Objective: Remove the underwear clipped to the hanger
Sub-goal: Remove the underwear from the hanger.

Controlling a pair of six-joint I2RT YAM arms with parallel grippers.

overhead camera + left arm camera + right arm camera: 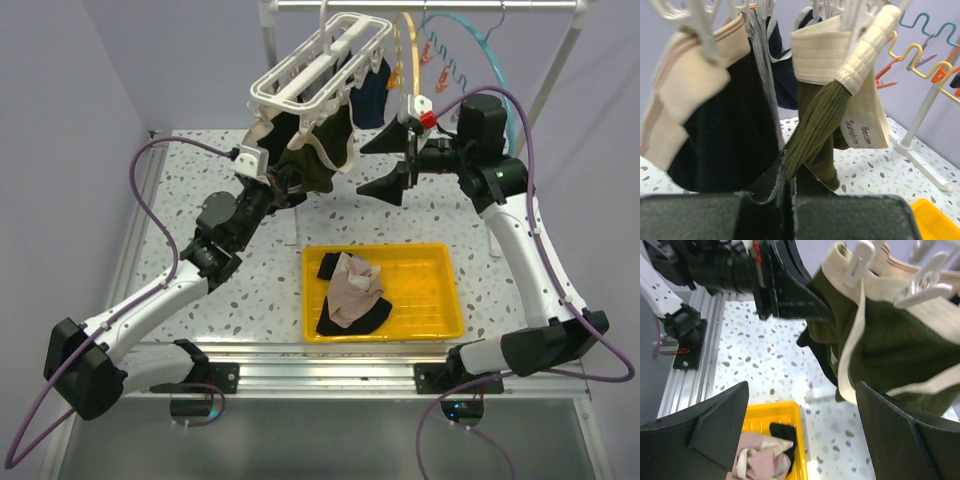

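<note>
A white clip hanger hangs from the rail with several underwear clipped on. My left gripper is shut on the lower edge of the olive-and-cream underwear; in the left wrist view the olive ribbed cloth runs down between the closed fingers of that gripper. Black, grey striped and navy pieces hang beside it. My right gripper is open and empty, just right of the olive piece, and shows again in its own wrist view.
A yellow tray on the table below holds a pale pink-beige piece and a black piece. Orange and teal wavy hangers hang on the rail. The rack's white leg stands at the right.
</note>
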